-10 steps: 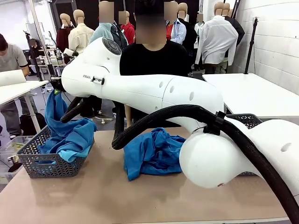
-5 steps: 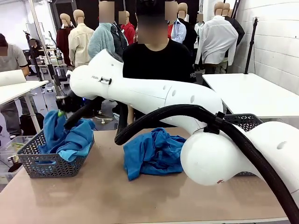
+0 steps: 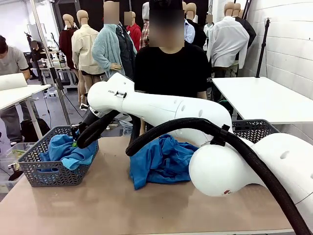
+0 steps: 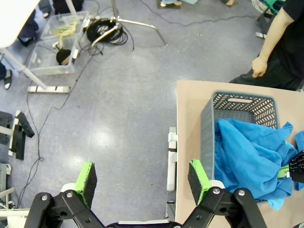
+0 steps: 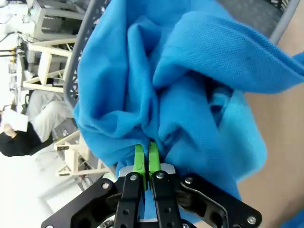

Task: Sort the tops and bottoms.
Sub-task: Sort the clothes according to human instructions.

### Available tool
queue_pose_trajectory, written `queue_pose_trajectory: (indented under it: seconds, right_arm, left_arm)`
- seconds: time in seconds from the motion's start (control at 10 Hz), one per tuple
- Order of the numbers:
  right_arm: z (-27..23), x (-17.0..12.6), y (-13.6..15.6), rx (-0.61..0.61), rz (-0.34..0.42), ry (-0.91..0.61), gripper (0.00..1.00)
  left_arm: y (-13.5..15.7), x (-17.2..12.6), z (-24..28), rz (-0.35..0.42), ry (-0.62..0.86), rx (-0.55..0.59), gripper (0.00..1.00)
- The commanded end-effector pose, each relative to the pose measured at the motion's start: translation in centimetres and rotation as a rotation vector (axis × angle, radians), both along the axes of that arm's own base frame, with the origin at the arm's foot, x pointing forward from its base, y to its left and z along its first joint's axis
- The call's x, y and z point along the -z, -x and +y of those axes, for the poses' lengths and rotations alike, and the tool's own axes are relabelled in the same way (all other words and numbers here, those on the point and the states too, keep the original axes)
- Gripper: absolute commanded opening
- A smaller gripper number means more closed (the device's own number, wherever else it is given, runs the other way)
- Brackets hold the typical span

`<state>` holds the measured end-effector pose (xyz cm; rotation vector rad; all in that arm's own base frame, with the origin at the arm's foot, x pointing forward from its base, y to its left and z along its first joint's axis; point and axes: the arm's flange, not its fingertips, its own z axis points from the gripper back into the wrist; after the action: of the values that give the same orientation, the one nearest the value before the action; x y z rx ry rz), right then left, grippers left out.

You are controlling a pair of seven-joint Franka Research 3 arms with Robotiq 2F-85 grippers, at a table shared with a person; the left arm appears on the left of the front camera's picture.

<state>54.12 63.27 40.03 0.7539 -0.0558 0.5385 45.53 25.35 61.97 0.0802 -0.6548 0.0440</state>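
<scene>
**Right arm lowering a top into the left basket — release is next**

Step in hand: the right arm reaches across the frame from lower right to the basket (image 3: 36,169) at mid-left of the front view. Its gripper (image 5: 144,154) is pinched shut on a fold of a blue top (image 5: 190,95); in the right wrist view the green pads are almost touching, with cloth bunched between and around them. In the front view that top (image 3: 68,152) sits heaped in the basket, part of it draped at the rim.

Next move, as a judgement: open the jaws and lift clear. The cloth looks wrapped round the fingers, so it may snag and ride back up; a straight pull away from the heap should shed it.

Left gripper (image 4: 142,183) hangs wide open with nothing in it, over the floor off the worktop (image 4: 187,118) edge, the basket to its right in that view.

Remaining work: a second blue pile (image 3: 161,161) lies crumpled at centre of the worktop. Cannot tell whether it is a top or a bottom. A second basket (image 3: 254,128) stands at the right, largely behind the right arm.

In the way: the right arm and its black hose (image 3: 195,122) span the middle of the worktop, over the pile. A person (image 3: 168,68) stands close behind the far edge, hand (image 4: 260,66) near the basket.
</scene>
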Motion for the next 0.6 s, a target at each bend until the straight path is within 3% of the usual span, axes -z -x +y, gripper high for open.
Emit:
queue_pose_trajectory:
  seconds: [0.0, 0.4, 0.5]
  right_arm:
    - [11.8, -4.0, -10.7, -0.026, -0.003, 0.026, 0.21]
    - [11.6, -5.5, -9.2, -0.025, -0.058, 0.033, 0.97]
    - [11.6, -5.9, -9.0, -0.021, -0.073, 0.037, 1.00]
  left_arm:
    - [0.2, 0.0, 0.2, 0.006, -0.015, 0.004, 1.00]
    - [0.2, 0.0, 0.2, 0.006, -0.015, 0.004, 1.00]
    - [0.2, 0.0, 0.2, 0.006, -0.015, 0.004, 1.00]
